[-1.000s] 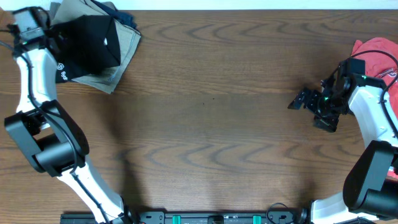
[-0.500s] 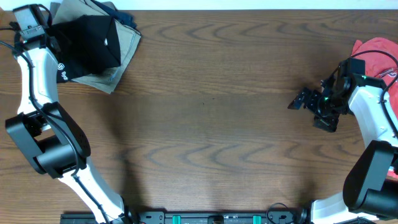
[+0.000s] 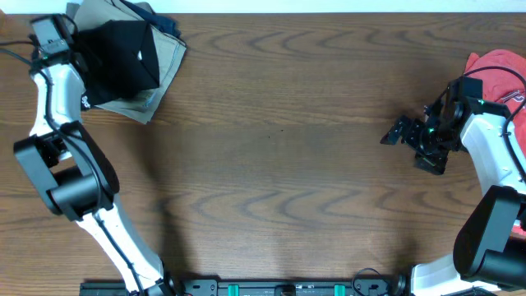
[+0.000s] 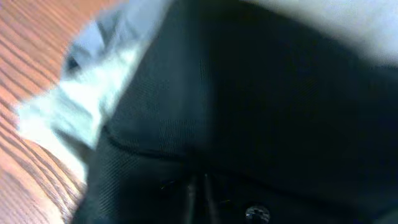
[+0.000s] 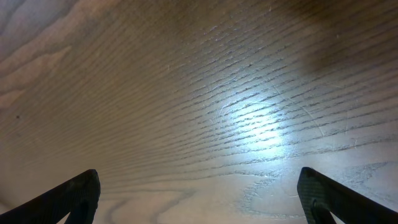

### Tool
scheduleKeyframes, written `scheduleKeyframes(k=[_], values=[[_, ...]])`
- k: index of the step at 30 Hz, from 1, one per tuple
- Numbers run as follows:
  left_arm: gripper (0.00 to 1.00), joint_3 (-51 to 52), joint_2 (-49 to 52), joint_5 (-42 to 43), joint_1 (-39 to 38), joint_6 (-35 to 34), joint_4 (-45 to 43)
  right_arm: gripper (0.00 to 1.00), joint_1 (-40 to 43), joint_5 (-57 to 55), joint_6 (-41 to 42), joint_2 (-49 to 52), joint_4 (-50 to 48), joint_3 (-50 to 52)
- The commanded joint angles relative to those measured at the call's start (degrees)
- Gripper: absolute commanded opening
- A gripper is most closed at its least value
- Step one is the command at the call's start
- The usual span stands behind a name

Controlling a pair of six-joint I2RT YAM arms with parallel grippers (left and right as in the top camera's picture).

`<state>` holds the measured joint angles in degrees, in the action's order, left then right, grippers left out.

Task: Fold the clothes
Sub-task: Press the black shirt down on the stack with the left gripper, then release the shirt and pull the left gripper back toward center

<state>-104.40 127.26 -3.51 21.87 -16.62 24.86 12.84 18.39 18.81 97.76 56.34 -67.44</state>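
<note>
The clothes (image 3: 123,53) sit bunched at the desk's (image 3: 279,164) 10 o'clock corner, not yet spread out. They lie on top of tan trousers (image 3: 168,64), whose edge shows at the heap's 4 o'clock side. A bit of blue cloth (image 3: 158,20) peeks out at its 1 o'clock side.

The left gripper (image 3: 72,48) reaches in from the 9 o'clock side of the heap and meets the black fabric at its edge. Its jaws are closed. The wrist view is filled with black cloth and a seam right up against the lens, so the jaws appear to be pinching the clothes, though the pinch itself is hidden. An edge grip makes sense here, since the garment has to be drawn off the pile and onto bare wood before it can be folded. Because the clothes rest on the trousers, a pull may drag the trousers along too.

The right gripper (image 3: 396,131) hangs over empty wood at about 3 o'clock, well apart from the clothes. Its jaws are spread wide and hold nothing, and its own camera shows only desk grain between them. It is probably waiting there to take a second corner. A red shirt (image 3: 497,66) lies at the 3 o'clock edge behind that arm, out of the way.
</note>
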Motion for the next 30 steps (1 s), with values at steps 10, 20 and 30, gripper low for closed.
scheduleKeyframes(k=[10, 20, 30], values=[[0.32, -0.8, -8.7, 0.2, 0.2, 1.2, 6.1, 0.99, 0.2, 0.0, -0.7, -1.1, 0.0, -0.8], [0.82, -0.8, -25.0, 18.2, -0.2, -3.9, 16.5, 0.99, 0.2, 0.0, -0.7, -1.1, 0.0, -0.8], [0.83, 0.8, -31.8, 28.9, -2.2, 3.4, 39.7, 0.99, 0.2, 0.0, -0.6, -1.1, 0.0, -0.8]])
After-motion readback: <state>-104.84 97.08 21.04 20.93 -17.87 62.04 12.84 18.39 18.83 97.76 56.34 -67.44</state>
